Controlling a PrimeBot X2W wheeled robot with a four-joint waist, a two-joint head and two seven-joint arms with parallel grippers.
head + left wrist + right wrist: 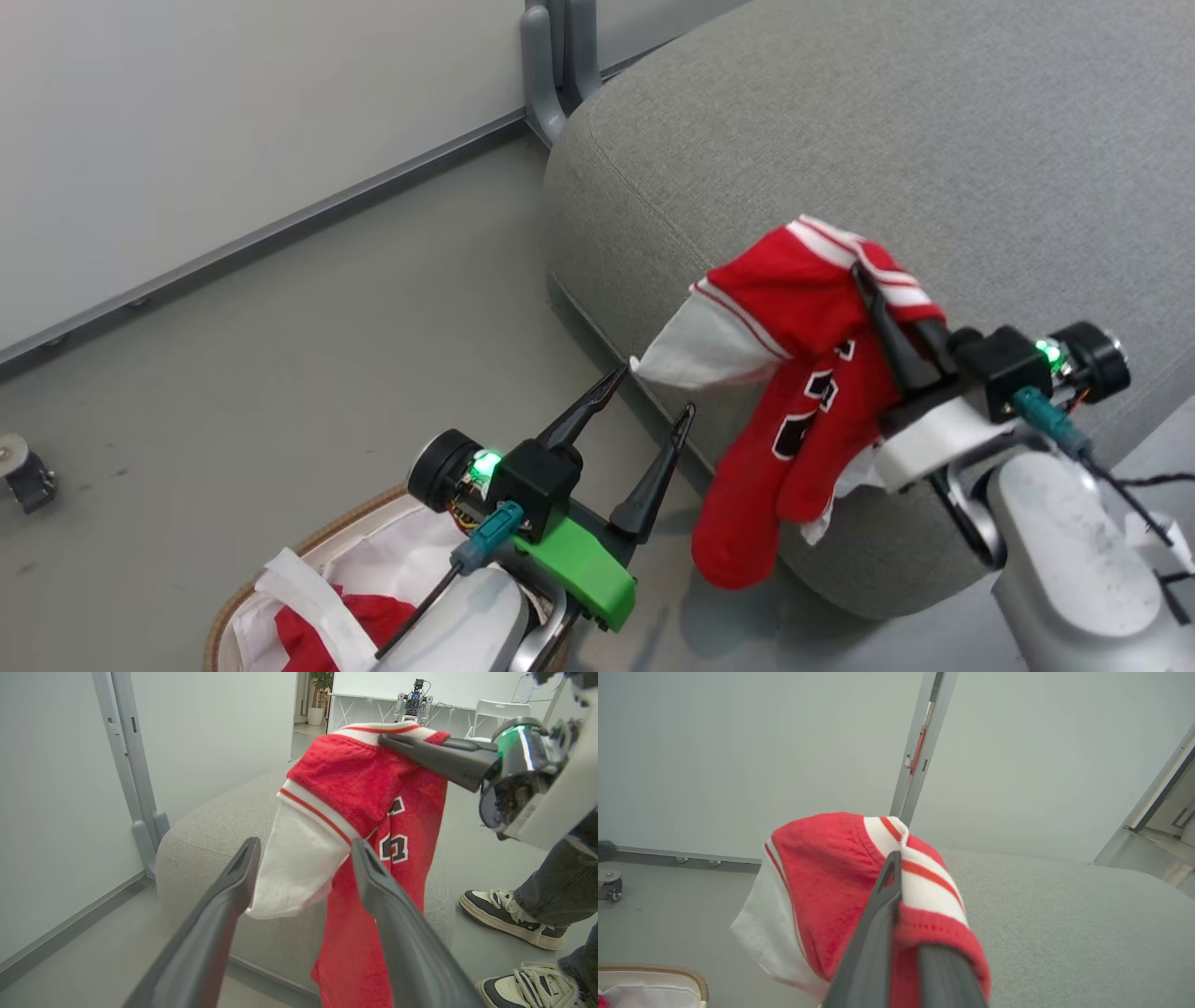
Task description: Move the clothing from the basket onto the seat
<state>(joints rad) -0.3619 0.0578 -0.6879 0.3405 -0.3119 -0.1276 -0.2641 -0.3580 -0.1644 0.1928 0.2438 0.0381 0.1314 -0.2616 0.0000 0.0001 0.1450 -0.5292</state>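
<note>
A red jersey (803, 317) with white stripes and black-and-white lettering hangs from my right gripper (857, 273), which is shut on its striped hem above the front edge of the grey seat (840, 121). Its white cuff (700, 345) sticks out to the left. My left gripper (657, 387) stands open just beside that cuff, holding nothing. In the left wrist view the cuff (299, 872) shows between the open fingers (233, 886). The basket (345, 527), with a brown rim and white liner, sits at the lower left and has more red clothing (373, 616) in it.
A grey wall post (551, 65) stands behind the seat's left corner. A caster wheel (23, 467) sits at the far left of the floor. A person's sneakers (509, 914) stand to the right of the seat. Another robot (413, 700) is far off.
</note>
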